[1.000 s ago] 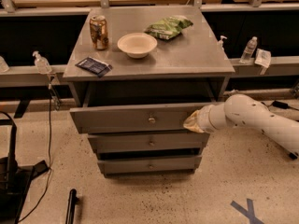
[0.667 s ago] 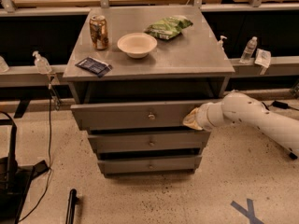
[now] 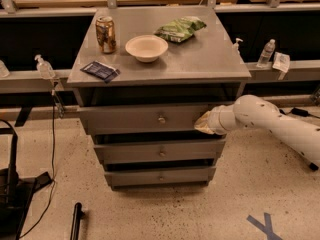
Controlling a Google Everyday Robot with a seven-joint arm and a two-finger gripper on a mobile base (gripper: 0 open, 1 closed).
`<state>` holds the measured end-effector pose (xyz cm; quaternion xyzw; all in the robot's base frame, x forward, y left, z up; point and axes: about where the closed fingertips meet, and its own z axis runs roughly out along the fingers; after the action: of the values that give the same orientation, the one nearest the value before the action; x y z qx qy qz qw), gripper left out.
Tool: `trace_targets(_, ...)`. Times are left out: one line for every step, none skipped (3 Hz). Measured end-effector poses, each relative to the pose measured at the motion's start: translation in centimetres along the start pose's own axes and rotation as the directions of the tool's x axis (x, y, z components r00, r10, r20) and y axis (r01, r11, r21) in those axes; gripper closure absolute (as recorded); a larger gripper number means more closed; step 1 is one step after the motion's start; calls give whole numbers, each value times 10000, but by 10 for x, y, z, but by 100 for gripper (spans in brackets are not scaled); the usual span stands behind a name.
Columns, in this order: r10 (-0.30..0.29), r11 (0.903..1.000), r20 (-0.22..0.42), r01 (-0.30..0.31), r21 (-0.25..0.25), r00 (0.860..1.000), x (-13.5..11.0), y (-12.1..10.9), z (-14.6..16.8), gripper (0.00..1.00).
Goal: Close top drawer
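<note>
The top drawer [image 3: 130, 118] of the grey cabinet is a long grey front panel with a small round metal knob [image 3: 161, 119] at its centre. It stands out a little from the cabinet, with a dark gap above it under the cabinet top. My gripper [image 3: 203, 123] is at the end of the white arm [image 3: 270, 121] that reaches in from the right. It presses against the right end of the drawer front, to the right of the knob.
Two shorter drawer fronts [image 3: 160, 151] [image 3: 160, 175] sit below. On the cabinet top [image 3: 200, 54] are a can [image 3: 106, 34], a white bowl [image 3: 146, 47], a green chip bag [image 3: 180, 28] and a dark blue packet [image 3: 100, 70]. Bottles stand on rails at both sides.
The top drawer has moved back toward the cabinet, and the arm has followed it inward.
</note>
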<state>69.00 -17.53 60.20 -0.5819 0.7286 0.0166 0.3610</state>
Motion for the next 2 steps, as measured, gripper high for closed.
trace_targets(35, 10000, 190, -36, 17, 9998, -2, -7, 4, 100)
trace_targets(-172, 9998, 544, 170, 47, 9984, -11, -7, -6, 100)
